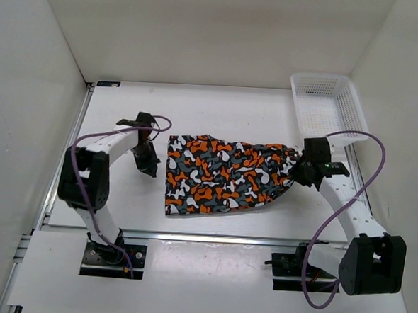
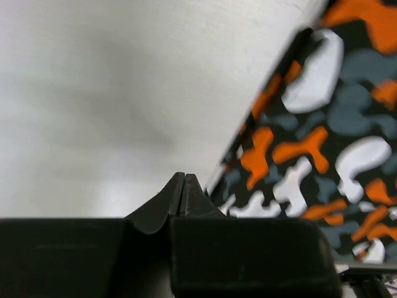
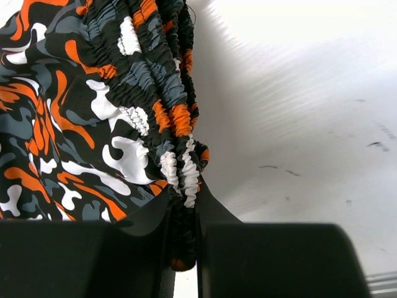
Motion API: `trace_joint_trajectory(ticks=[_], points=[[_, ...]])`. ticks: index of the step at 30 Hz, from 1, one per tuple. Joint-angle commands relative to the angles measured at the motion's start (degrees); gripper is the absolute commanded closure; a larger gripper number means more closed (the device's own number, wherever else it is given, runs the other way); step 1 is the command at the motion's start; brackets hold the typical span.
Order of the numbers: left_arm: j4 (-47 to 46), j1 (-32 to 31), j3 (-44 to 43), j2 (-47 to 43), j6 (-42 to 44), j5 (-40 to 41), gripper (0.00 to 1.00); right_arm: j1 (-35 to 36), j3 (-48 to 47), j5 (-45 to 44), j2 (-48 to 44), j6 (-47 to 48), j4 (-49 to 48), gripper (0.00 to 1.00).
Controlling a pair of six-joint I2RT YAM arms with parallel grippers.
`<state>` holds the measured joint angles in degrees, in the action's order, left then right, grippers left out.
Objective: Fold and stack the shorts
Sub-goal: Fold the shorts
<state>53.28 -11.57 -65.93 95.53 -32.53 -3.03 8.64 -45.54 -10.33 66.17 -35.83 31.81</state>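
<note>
The shorts (image 1: 222, 175), printed in orange, black, grey and white blotches, lie spread on the white table in the middle of the top view. My right gripper (image 1: 298, 169) is at their right end, shut on the gathered elastic waistband (image 3: 180, 167), which is pinched between its fingers. My left gripper (image 1: 148, 168) hangs just left of the shorts' left edge, shut and empty; in the left wrist view its closed tips (image 2: 183, 180) sit beside the fabric edge (image 2: 322, 136) without holding it. The drawstring is not visible.
A white mesh basket (image 1: 327, 107) stands at the back right of the table. White walls enclose the table on the left, back and right. Purple cables loop off both arms.
</note>
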Motion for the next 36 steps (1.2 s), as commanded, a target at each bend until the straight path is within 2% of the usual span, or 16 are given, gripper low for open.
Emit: trace_joint_trajectory(ticks=[1,5,8,11,16,21,27,35,36], points=[[-5.1,-2.8,-1.7,5.4,-2.7,-1.9,0.90,-0.2,-6.0,-3.5,1.0,3.7,0.9,1.00],[-5.6,-4.7,-4.7,10.3,-3.3,-1.5,0.90,2.5,-12.2,-2.3,2.1,5.6,0.9,1.00],[-5.6,-5.2,-6.1,12.7,-3.3,-2.2,0.90,7.5,-16.5,-2.3,4.5,6.2,0.9,1.00],[-6.2,-5.2,-6.7,14.0,-3.3,-2.9,0.90,16.8,-26.0,-2.9,10.9,6.2,2.7,1.00],[-6.2,-5.2,-7.2,14.0,-3.9,-3.4,0.90,34.3,-37.0,-11.7,20.9,5.7,5.1,1.00],[-6.2,-4.6,-7.2,12.9,-3.9,-4.0,0.90,46.1,-44.1,-15.9,29.7,5.7,5.6,1.00],[-6.2,-3.5,-7.2,13.5,-3.9,-4.0,0.90,52.6,-46.3,-16.0,35.3,7.7,5.6,1.00],[-6.2,-2.3,-6.7,11.0,-3.9,-4.5,0.90,54.7,-49.8,-11.1,42.3,9.1,4.1,1.00],[-6.2,-1.7,-6.7,10.3,-3.9,-5.1,0.90,54.7,-50.9,-10.6,43.0,9.6,4.1,0.97]])
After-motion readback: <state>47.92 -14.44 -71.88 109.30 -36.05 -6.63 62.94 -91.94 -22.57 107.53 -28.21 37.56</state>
